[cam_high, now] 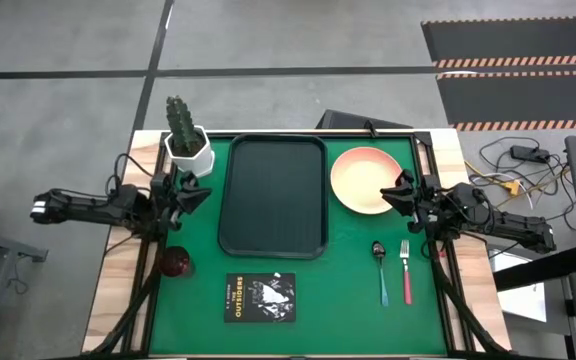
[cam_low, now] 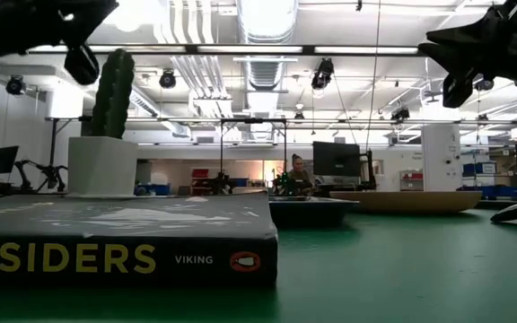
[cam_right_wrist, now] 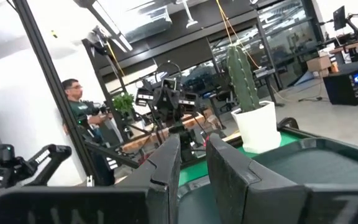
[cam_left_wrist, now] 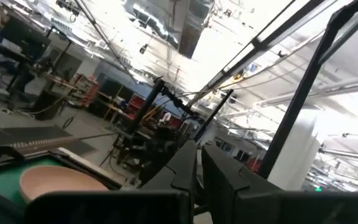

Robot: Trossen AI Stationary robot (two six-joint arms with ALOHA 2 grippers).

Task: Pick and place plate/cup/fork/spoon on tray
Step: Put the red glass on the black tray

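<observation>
The dark tray point(cam_high: 273, 195) lies on the middle of the green mat. The peach-orange plate point(cam_high: 363, 180) rests flat on the mat to its right. The teal-handled spoon point(cam_high: 382, 272) and the red-handled fork point(cam_high: 406, 270) lie side by side nearer than the plate. The maroon cup point(cam_high: 177, 262) stands at the mat's near left. My left gripper point(cam_high: 196, 193) hovers shut and empty left of the tray. My right gripper point(cam_high: 398, 190) hovers partly open and empty over the plate's right rim. In the low view both arms hang high above the table.
A white pot with a cactus point(cam_high: 186, 143) stands at the far left, just beyond my left gripper. A black book point(cam_high: 260, 297) lies near the front edge below the tray. A person point(cam_right_wrist: 79, 118) stands in the room beyond the table.
</observation>
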